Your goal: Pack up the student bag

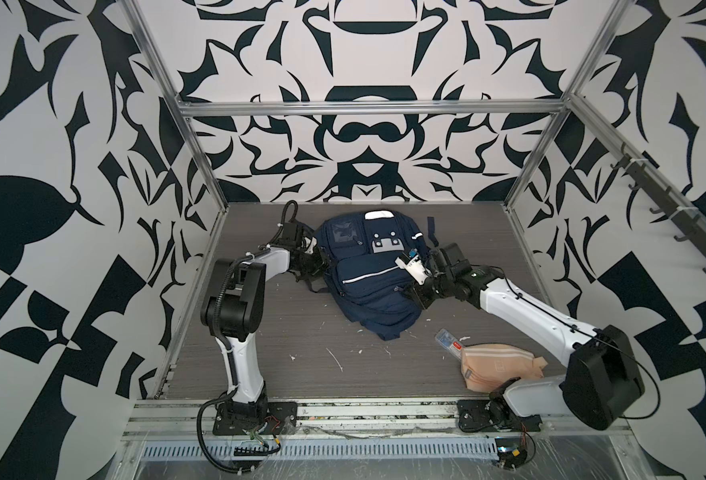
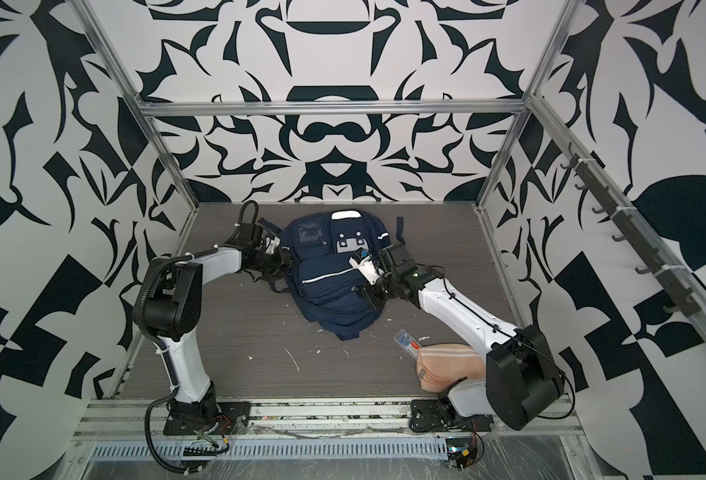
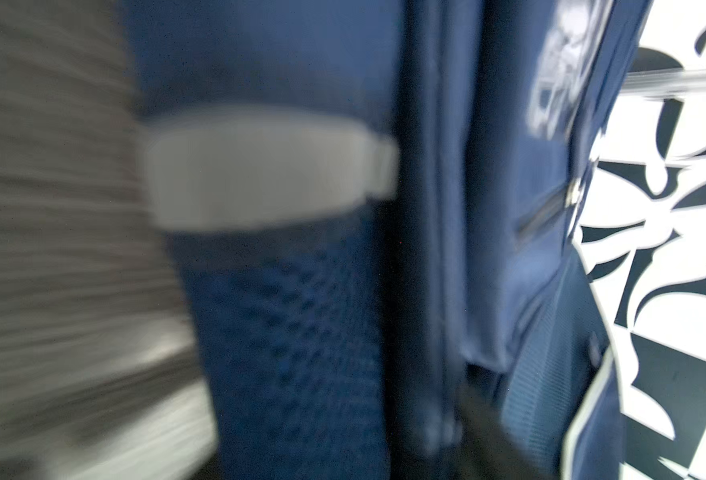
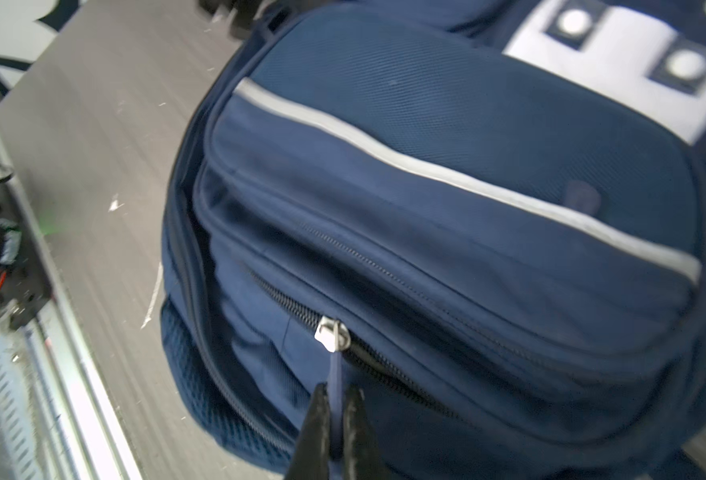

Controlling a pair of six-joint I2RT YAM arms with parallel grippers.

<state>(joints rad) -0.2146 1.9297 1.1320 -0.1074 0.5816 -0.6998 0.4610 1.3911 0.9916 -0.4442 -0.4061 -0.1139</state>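
Observation:
The student bag, navy with white stripes and a grey buckle patch, lies face up at the back middle of the table. In the right wrist view my right gripper is shut on the blue pull tab of a silver zipper slider on the bag. In both top views that gripper sits at the bag's right side. My left gripper presses against the bag's left side. The left wrist view is blurred, filled with navy fabric and a white stripe; its jaws do not show.
A peach-pink striped pouch lies front right by the right arm's base, with a clear plastic case next to it. White scraps dot the grey table. A rail of dark hooks runs along the right wall.

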